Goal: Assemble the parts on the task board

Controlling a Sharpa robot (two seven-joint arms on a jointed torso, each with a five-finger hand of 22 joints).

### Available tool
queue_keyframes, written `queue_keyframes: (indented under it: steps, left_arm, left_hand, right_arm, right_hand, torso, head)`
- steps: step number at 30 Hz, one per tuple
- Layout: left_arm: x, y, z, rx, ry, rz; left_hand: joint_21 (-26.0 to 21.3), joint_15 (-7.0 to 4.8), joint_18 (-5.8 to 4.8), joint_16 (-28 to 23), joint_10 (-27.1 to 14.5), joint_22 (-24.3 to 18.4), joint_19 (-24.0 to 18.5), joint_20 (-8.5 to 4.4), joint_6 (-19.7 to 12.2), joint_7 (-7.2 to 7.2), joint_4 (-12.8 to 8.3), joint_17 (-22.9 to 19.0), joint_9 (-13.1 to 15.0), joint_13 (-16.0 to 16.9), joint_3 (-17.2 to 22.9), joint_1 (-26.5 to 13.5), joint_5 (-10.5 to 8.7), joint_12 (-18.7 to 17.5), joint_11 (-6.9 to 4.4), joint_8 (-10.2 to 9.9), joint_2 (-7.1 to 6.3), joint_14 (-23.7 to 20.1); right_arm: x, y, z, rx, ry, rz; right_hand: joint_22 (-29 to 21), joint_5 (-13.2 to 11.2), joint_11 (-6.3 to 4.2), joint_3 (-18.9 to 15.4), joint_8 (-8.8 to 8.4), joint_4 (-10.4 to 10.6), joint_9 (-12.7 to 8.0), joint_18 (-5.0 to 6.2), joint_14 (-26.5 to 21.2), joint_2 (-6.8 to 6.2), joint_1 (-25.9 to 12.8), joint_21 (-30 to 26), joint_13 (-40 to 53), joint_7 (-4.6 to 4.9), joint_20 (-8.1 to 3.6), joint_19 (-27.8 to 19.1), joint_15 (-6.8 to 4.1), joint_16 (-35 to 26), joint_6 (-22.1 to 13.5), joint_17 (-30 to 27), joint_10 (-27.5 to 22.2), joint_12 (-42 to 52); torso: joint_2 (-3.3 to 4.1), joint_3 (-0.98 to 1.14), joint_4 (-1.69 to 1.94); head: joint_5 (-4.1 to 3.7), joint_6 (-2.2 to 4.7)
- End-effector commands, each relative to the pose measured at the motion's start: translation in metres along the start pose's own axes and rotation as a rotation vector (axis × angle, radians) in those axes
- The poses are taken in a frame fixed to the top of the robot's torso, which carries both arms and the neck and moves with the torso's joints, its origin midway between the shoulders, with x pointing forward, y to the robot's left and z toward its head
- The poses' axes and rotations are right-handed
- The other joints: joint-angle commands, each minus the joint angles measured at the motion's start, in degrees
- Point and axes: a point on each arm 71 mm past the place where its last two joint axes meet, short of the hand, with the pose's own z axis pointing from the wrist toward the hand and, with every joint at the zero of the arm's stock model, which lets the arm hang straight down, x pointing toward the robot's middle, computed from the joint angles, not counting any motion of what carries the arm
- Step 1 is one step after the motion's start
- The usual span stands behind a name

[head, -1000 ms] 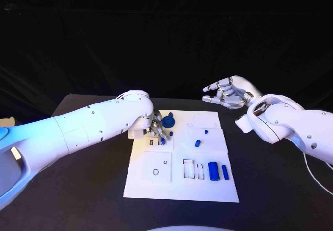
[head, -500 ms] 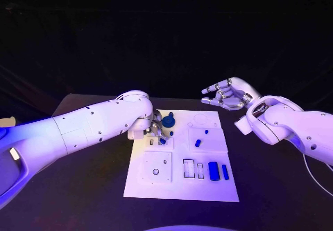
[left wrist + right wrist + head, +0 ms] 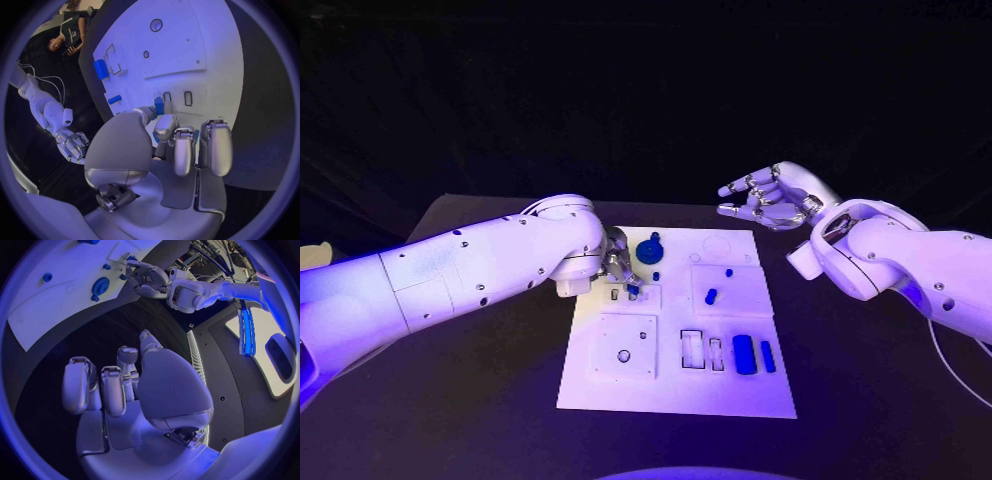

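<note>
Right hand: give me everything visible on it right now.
The right hand is silver and metallic-looking, on a white arm that enters from the head view's right edge. It hangs in the air past the far right corner of the white task board, over the black table. Its fingers are loosely curled and apart, with nothing between them. It touches no blue part, and the board lies clear of it.
</note>
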Motion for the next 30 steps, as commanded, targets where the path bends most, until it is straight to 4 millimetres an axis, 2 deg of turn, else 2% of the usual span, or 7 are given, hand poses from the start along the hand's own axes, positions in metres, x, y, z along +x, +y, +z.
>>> queue_keyframes:
  steps: [1,6,13,15,18,22,30]
  left_arm:
    - [-0.001,0.002,-0.003,0.008,-0.101,-0.038]
    - [0.006,0.006,-0.004,0.015,-0.145,-0.043]
    - [0.018,0.008,-0.001,0.032,-0.258,-0.039]
    - [0.021,0.007,-0.001,0.040,-0.277,-0.036]
    - [0.023,0.006,0.000,0.049,-0.287,-0.024]
    - [0.025,0.005,0.000,0.054,-0.293,-0.006]
    - [0.030,0.005,0.001,0.044,-0.259,0.030]
  left_hand:
    - [0.55,0.14,-1.14,0.18,0.52,7.32,2.60,0.17,-0.23,0.14,-9.65,15.08,0.23,0.13,9.98,-0.54,-0.29,0.28,-0.06,0.41,-0.39,6.04]
    - [0.84,0.13,-1.23,0.18,0.74,7.75,2.78,0.15,-0.16,0.10,-9.88,15.08,0.38,0.39,10.25,-0.67,-0.32,0.56,-0.09,0.50,-0.65,6.04]
    - [1.34,0.08,-1.40,0.18,0.99,8.47,3.09,0.12,-0.06,0.06,-10.08,15.08,0.55,0.71,10.63,-0.81,-0.34,0.90,-0.14,0.60,-0.86,6.04]
    - [1.44,0.07,-1.44,0.18,1.12,8.62,3.16,0.11,-0.02,0.04,-10.10,15.08,0.61,0.90,10.75,-0.89,-0.36,1.10,-0.15,0.64,-0.91,6.04]
    - [1.51,0.06,-1.46,0.18,1.20,8.73,3.21,0.10,0.01,0.03,-10.11,15.08,0.65,1.01,10.83,-0.95,-0.36,1.21,-0.16,0.66,-0.94,6.04]
    - [1.55,0.05,-1.47,0.18,1.23,8.78,3.23,0.10,0.02,0.03,-10.10,15.08,0.67,1.04,10.88,-0.99,-0.37,1.25,-0.16,0.68,-0.95,6.04]
    - [1.54,0.05,-1.47,0.18,1.26,8.77,3.23,0.09,0.04,0.02,-10.09,15.08,0.71,1.07,10.95,-1.05,-0.38,1.29,-0.17,0.70,-0.96,6.04]
  right_arm:
    - [0.001,-0.001,0.000,-0.004,0.014,-0.001]
    - [0.001,-0.002,-0.001,-0.001,0.013,0.000]
    - [0.000,-0.004,-0.003,0.000,0.014,-0.002]
    - [0.000,-0.005,-0.003,0.004,0.018,0.007]
    - [0.000,-0.007,-0.003,0.015,0.019,0.036]
    - [0.000,-0.009,-0.003,0.022,0.021,0.053]
    - [0.001,-0.009,-0.003,0.023,0.027,0.059]
  right_hand:
    - [-0.06,0.29,-0.29,-0.41,0.20,-0.07,0.05,0.34,4.36,0.51,-0.12,-0.28,-0.09,-0.03,-0.43,0.05,-0.22,-0.29,0.58,8.71,0.16,-0.08]
    - [-0.06,0.29,-0.29,-0.66,0.18,0.10,0.05,0.34,4.36,0.63,-0.39,-0.30,-0.14,-0.04,-0.45,0.07,-0.23,-0.31,0.62,8.70,0.20,-0.06]
    - [-0.06,0.35,-0.29,-1.18,0.13,0.34,0.03,0.33,4.37,0.63,-0.83,-0.33,-0.23,-0.05,-0.47,0.11,-0.24,-0.33,0.63,8.70,0.23,-0.05]
    - [-0.06,0.38,-0.29,-1.31,0.12,0.38,0.03,0.32,4.38,0.61,-0.92,-0.33,-0.25,-0.06,-0.47,0.12,-0.24,-0.32,0.64,8.71,0.24,-0.06]
    - [-0.07,0.40,-0.29,-1.44,0.12,0.43,0.03,0.33,4.39,0.60,-1.01,-0.34,-0.21,-0.06,-0.47,0.12,-0.24,-0.31,0.65,8.74,0.28,0.04]
    - [-0.04,0.42,-0.29,-1.47,0.12,0.44,0.03,0.32,4.40,0.61,-1.04,-0.33,-0.22,-0.07,-0.47,0.14,-0.24,-0.28,0.65,8.78,0.28,0.03]
    - [-0.04,0.42,-0.29,-1.47,0.12,0.44,0.03,0.32,4.40,0.61,-1.04,-0.33,-0.22,-0.07,-0.47,0.14,-0.24,-0.28,0.65,8.78,0.28,0.03]
  torso:
    - [-0.11,0.04,0.18]
    - [-0.19,0.02,0.35]
    - [-0.44,-0.26,0.80]
    - [-0.32,-0.16,0.65]
    - [-0.24,-0.16,0.53]
    - [-0.28,-0.19,0.54]
    - [-0.19,-0.08,0.55]
  head:
    - [0.06,-0.10]
    - [0.06,-0.21]
    - [-0.25,-0.31]
    - [-0.11,-0.27]
    - [-0.05,-0.29]
    - [-0.07,-0.32]
    - [-0.08,-0.47]
